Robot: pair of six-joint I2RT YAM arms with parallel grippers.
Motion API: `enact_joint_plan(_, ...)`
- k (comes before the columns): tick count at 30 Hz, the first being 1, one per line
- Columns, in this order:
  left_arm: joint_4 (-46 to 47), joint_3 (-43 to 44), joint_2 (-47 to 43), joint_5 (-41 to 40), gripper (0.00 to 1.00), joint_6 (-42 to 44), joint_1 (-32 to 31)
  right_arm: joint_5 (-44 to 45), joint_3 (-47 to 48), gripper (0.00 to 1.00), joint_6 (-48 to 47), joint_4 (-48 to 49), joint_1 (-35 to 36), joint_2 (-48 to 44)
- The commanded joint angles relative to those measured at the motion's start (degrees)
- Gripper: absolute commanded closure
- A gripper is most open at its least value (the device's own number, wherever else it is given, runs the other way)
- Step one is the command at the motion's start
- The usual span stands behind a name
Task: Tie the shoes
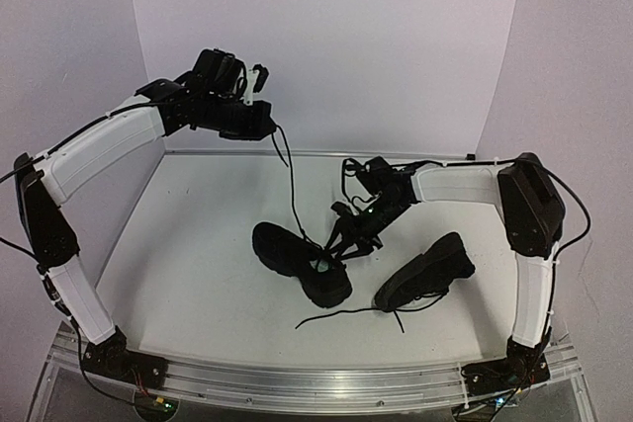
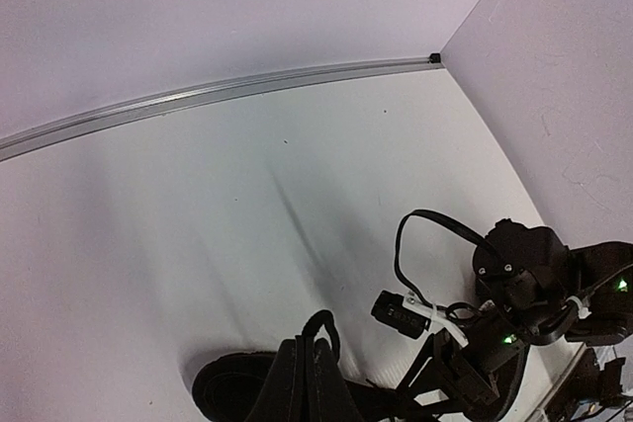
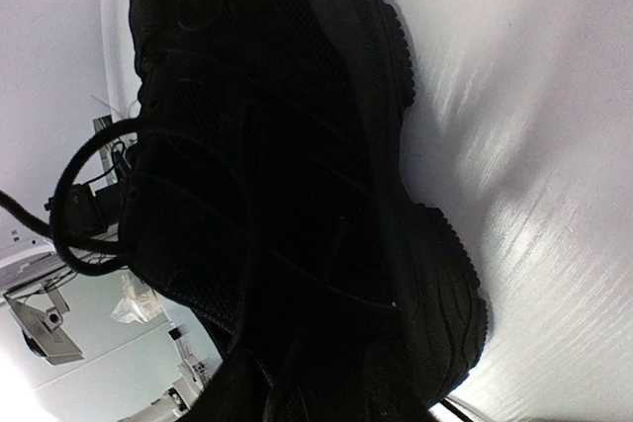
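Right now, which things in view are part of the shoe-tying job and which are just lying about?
Job: centre shoe; its lace, running taut up to the left gripper; right gripper, low at that shoe; second shoe, its loose laces on the table.
Just there: aluminium rail at the near edge; backdrop walls.

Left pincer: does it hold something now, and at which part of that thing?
The left pincer holds a lace of the shoe, near the lace's upper end; the lace runs down from it to the shoe.
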Motion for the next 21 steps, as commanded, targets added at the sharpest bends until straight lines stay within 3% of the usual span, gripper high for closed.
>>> enact_joint_plan(1,0.7,0.1,0.6,0.8,1.00,-0.7,0.0,-1.0,3.8,0.83,-0.6,0.2,0.0,-0.7)
enact_joint_plan(3,0.8,0.1,0.8,0.8,1.00,-0.7,0.0,-1.3,5.1,0.94,-0.6,0.1,0.1,-1.5)
enact_joint_plan(6,0.9,0.6,1.4,1.0,1.00,-0.6,0.0,-1.3,6.7,1.00,0.2,-0.1,-0.2,-3.4)
enact_joint_plan(11,1.1,2.0,2.5,0.3,1.00,-0.3,0.0,0.3,9.5,1.00,2.2,-0.5,-2.5,-8.6)
enact_joint_plan(21,5.5,-0.1,-0.9,3.2,1.00,1.2,0.0,7.5,19.6,1.00,4.5,-0.5,-13.7,-13.9)
